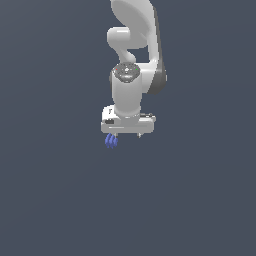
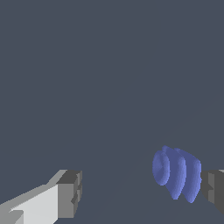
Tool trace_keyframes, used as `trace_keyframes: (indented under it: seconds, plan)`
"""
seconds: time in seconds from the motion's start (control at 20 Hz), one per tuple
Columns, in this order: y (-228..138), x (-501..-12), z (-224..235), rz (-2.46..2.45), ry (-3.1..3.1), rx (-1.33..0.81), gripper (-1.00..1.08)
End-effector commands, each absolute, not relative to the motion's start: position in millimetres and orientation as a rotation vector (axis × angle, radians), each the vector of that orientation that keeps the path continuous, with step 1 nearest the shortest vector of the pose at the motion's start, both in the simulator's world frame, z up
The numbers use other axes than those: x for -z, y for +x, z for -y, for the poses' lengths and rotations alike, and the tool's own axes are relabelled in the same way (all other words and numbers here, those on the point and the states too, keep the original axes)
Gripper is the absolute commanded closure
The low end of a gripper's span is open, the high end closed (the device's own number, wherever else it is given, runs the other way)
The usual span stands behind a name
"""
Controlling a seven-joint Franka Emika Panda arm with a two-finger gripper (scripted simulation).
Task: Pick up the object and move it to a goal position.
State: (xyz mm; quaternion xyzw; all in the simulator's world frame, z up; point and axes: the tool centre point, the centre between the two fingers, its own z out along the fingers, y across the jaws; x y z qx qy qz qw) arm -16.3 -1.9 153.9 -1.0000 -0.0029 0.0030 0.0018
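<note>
The claw (image 1: pixel 127 134) is seen in the centre of the exterior view, hanging under the white arm (image 1: pixel 131 75), and its two fingers are spread wide apart, so nothing is gripped. The object (image 1: pixel 111 141), a small blue-violet lump with rounded ridges, is found just below the finger on the exterior view's left. In the wrist view the object (image 2: pixel 177 173) lies in the lower right of the frame, touching or almost touching the grey pad (image 2: pixel 213 190) of one finger, while the other pad (image 2: pixel 70 194) stands well apart in the lower left.

The main risk is judged to come from this off-centre position. If the fingers are closed from here, the object would be pushed by the near finger toward the middle of the gap, and it could be rolled or turned on its ridges before it is clamped. A grip on the rounded lobes alone could be weak, and the object could be dropped during the lift. It cannot be told from the pictures whether the object rests on the tabletop (image 1: pixel 55 200).

No edge and no other thing is seen. Open room is given on every side of the claw. No goal mark is visible.
</note>
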Motion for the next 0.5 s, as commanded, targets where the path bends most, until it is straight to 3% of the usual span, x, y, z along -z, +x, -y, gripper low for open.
trace_keyframes:
  seconds: [0.0,0.45]
  plan:
    - [-24,-141,18,-0.044,-3.137,-0.009,-0.92]
    - [-58,-99,76,-0.239,-3.130,-0.002,-0.92]
